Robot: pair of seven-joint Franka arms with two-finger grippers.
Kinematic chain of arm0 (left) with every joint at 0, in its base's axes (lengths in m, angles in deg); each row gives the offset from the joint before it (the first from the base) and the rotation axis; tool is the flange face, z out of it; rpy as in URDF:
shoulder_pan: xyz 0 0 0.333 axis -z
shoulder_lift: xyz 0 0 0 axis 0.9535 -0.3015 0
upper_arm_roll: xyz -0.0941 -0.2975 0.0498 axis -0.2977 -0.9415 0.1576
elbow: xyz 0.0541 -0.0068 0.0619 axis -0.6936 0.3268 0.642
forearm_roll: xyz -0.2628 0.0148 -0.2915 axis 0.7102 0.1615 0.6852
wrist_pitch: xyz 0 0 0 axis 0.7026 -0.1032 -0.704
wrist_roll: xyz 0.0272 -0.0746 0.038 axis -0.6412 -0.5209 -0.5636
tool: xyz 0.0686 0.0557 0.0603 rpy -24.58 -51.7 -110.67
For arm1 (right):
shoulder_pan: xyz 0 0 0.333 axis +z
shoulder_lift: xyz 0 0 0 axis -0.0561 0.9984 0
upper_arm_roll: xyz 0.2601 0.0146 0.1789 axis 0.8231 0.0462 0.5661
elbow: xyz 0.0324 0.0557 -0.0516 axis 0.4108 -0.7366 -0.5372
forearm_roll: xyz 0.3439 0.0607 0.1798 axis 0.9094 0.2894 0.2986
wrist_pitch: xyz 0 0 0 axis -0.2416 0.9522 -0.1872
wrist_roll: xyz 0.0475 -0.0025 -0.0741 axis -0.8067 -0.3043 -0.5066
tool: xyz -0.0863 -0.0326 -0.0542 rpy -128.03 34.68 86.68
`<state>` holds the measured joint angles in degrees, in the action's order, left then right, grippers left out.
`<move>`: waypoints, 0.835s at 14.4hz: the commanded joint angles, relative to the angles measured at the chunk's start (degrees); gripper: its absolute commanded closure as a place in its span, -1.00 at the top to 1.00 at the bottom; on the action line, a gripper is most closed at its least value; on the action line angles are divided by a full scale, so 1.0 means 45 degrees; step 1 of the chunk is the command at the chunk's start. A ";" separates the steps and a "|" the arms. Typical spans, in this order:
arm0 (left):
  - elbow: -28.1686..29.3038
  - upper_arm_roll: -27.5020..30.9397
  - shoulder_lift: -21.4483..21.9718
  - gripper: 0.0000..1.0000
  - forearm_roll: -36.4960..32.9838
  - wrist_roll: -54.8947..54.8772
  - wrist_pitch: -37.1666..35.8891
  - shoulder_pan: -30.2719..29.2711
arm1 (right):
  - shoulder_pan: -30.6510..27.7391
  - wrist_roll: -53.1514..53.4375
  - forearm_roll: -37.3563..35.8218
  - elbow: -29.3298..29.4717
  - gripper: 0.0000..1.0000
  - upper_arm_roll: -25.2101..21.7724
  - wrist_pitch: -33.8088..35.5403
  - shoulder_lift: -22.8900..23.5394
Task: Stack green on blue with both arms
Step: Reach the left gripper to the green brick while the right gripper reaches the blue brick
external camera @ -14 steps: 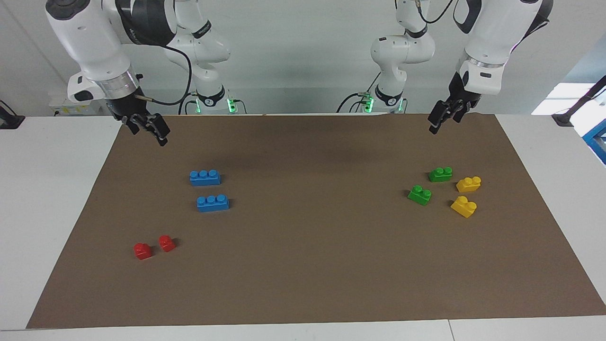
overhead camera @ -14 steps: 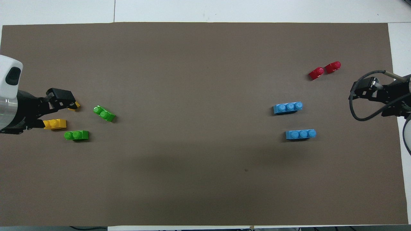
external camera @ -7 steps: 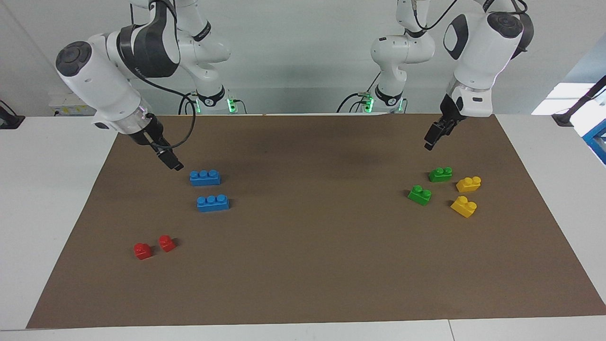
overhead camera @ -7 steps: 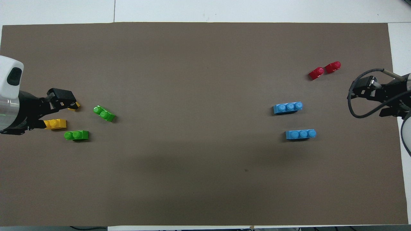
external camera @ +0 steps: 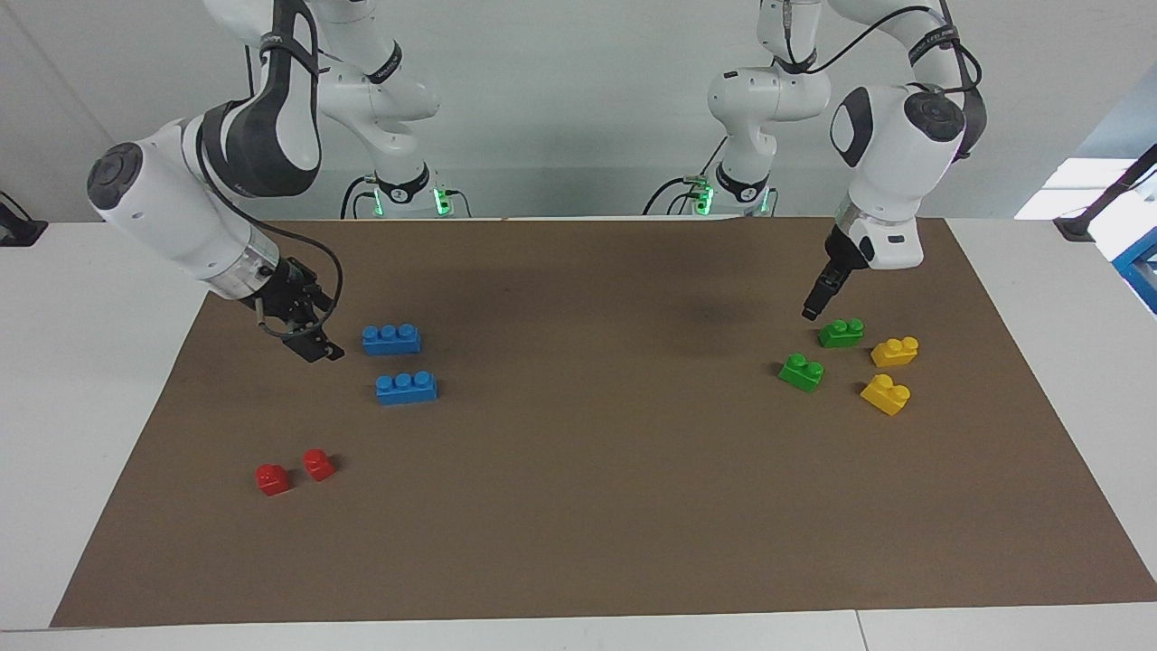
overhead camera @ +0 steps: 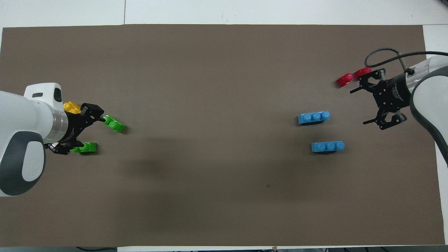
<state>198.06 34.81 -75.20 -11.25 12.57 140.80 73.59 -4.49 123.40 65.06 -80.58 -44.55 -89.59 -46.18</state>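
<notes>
Two green bricks on the brown mat (external camera: 587, 425), both toward the mat's left-arm end: nearer green brick (external camera: 841, 333) closer to the mat's robot-side edge, farther green brick (external camera: 801, 372) just beside it, a little more toward the mat's middle. Two blue bricks toward the mat's right-arm end, side by side but apart: nearer blue brick (external camera: 391, 339) and farther blue brick (external camera: 407, 387), studs up, nothing stacked yet.

Also on the mat, counted: two yellow bricks (external camera: 895, 351) at the left-arm end, closer to that edge than the greens, and two red bricks (external camera: 272, 479) at the right-arm end, well toward the mat's edge away from the robots.

Left gripper (external camera: 812, 310) well above the mat, right by the nearer green brick, fingers spread wide in the overhead view, empty. Right gripper (external camera: 316, 348) well above the mat beside the nearer blue brick, on its mat-edge side, fingers likewise apart, holding nothing.

Probably light, rigid, hollow plastic, smooth and a bit slippery; not fragile. Best taken across the two long flat sides, low on the body and below the studs, so as not to pop out or twist. Likely to need a squared-up, firm downward press onto the blue studs, with the blue brick steadied against sliding on the mat.
</notes>
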 commanded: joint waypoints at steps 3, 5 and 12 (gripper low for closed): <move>0.0139 0.0045 -0.1018 1.00 0.0199 0.0387 0.1189 -0.0214 | -0.0245 0.0328 0.1330 -0.0105 0.99 0.0081 -0.0425 0.0715; 0.0508 0.0045 -0.1078 1.00 0.0199 0.0368 0.1756 -0.0545 | -0.0264 0.0367 0.1742 -0.0554 0.99 0.0081 -0.0874 0.0754; 0.0529 0.0045 -0.2250 1.00 0.0199 0.0836 0.3535 -0.0527 | -0.0264 0.0251 0.2329 -0.0868 0.99 0.0081 -0.1384 0.1574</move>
<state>199.87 35.07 -84.37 -11.23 15.12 154.20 71.26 -5.18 124.15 73.96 -83.49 -44.58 -94.73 -39.70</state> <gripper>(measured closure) 0.000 0.000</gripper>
